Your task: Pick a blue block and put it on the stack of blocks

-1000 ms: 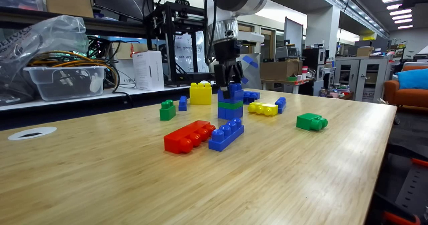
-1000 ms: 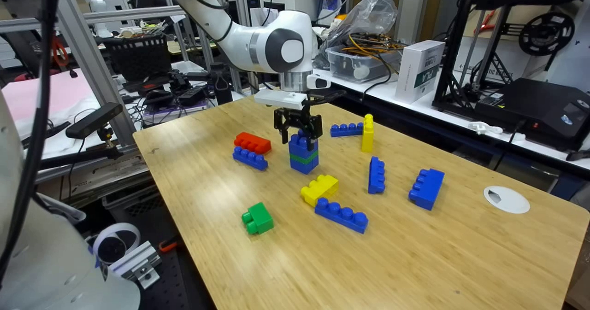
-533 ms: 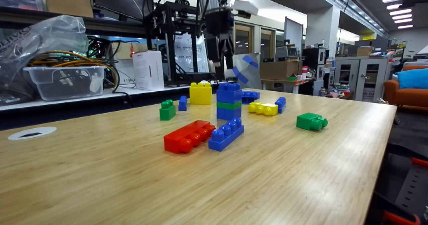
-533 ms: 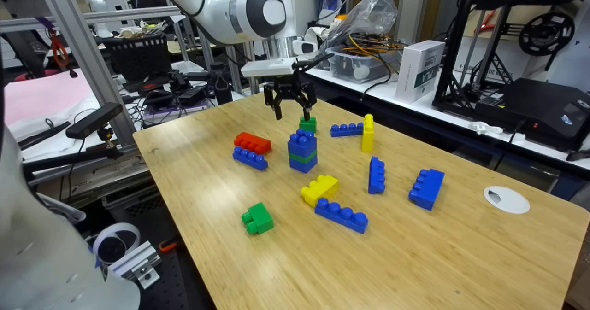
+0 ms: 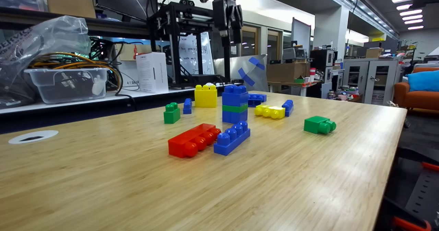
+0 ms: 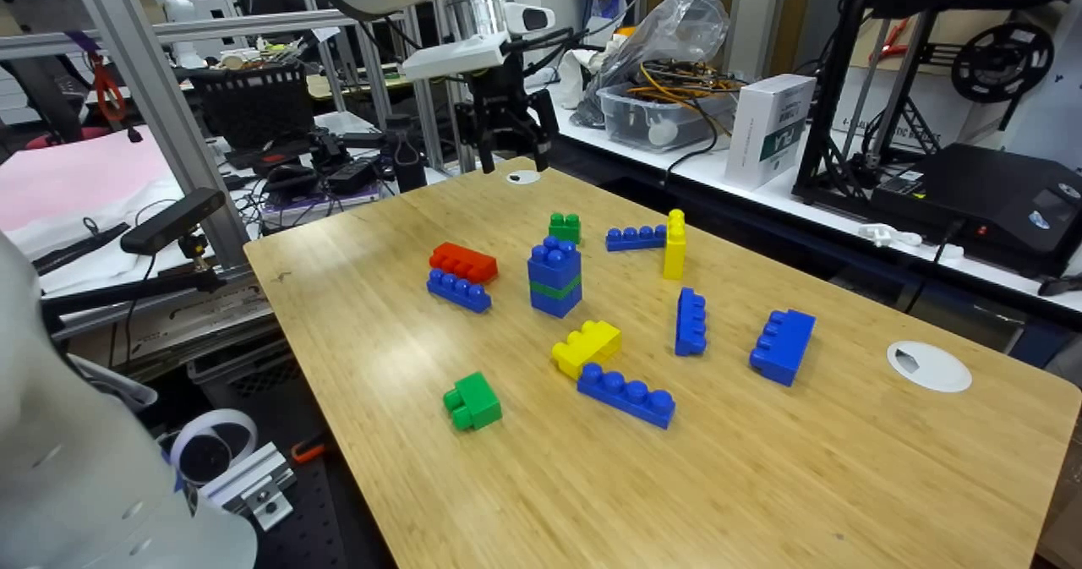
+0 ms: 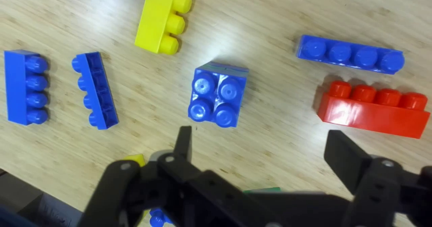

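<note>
One blue block (image 6: 554,266) tops the stack (image 6: 555,289); we see the wide-spread claw (image 6: 514,165) higher and farther from that stack than before.

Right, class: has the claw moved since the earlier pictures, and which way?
Yes, upward. In both exterior views the claw was level with the upright yellow brick a second ago; now it shows well above it.
</note>
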Controlling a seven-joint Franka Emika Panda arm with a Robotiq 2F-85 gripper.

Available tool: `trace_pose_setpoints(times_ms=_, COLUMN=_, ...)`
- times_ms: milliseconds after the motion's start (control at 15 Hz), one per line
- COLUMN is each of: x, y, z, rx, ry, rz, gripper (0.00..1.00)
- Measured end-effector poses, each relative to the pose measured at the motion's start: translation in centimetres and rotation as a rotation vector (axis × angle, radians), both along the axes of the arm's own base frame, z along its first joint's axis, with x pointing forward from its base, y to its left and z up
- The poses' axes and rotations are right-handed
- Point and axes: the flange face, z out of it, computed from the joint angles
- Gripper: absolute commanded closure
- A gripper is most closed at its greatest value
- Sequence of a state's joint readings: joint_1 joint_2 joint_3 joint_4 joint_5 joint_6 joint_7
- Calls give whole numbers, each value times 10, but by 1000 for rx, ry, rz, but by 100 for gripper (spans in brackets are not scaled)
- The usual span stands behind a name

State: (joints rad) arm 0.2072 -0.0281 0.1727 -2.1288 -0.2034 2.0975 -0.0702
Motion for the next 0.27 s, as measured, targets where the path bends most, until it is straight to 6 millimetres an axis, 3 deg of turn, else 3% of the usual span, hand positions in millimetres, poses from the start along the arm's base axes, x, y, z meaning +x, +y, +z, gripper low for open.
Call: trace_pose_setpoints(times_ms=267, x=-15, y=2, z=24, rx=20, ry=7, rz=-19, gripper=0)
